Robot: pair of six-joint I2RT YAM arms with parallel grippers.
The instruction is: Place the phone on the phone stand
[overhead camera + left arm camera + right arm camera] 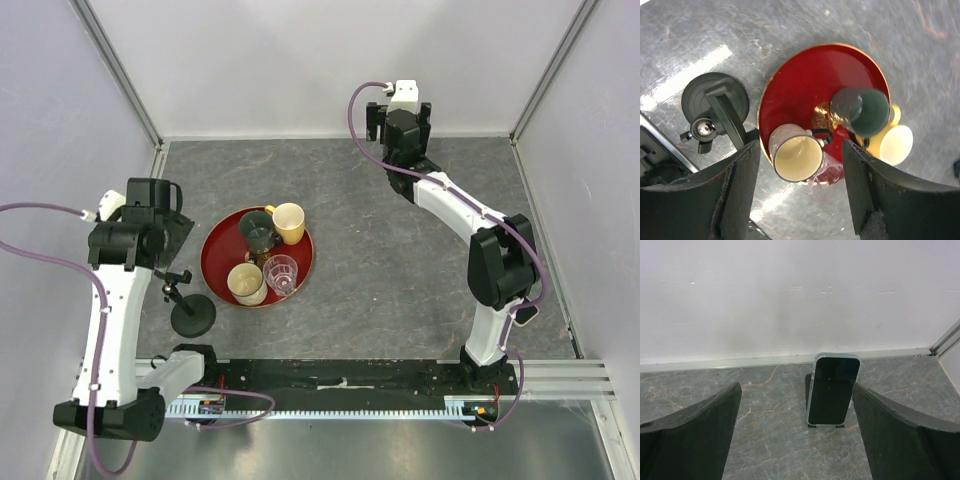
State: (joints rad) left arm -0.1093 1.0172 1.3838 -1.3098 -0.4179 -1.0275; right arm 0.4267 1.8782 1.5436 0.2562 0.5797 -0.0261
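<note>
The phone (pixel 832 390), with a glossy black screen and a pale rim, stands upright against a small black phone stand by the back wall. My right gripper (pixel 797 440) is open, with the phone ahead between its fingers and apart from them. In the top view the right gripper (pixel 400 122) is at the back wall and hides the phone. Another stand (pixel 193 315) is matte black with a round disc base and a short stem. It stands left of the tray and also shows in the left wrist view (pixel 715 97). My left gripper (pixel 800 200) is open and empty, high above that other stand and the tray.
A round red tray (pixel 215 250) holds a cream mug (pixel 246 283), a dark green cup (pixel 258 230), a yellow cup (pixel 288 222) and a clear glass (pixel 281 273). White walls close in the back and both sides. A black rail runs along the near edge.
</note>
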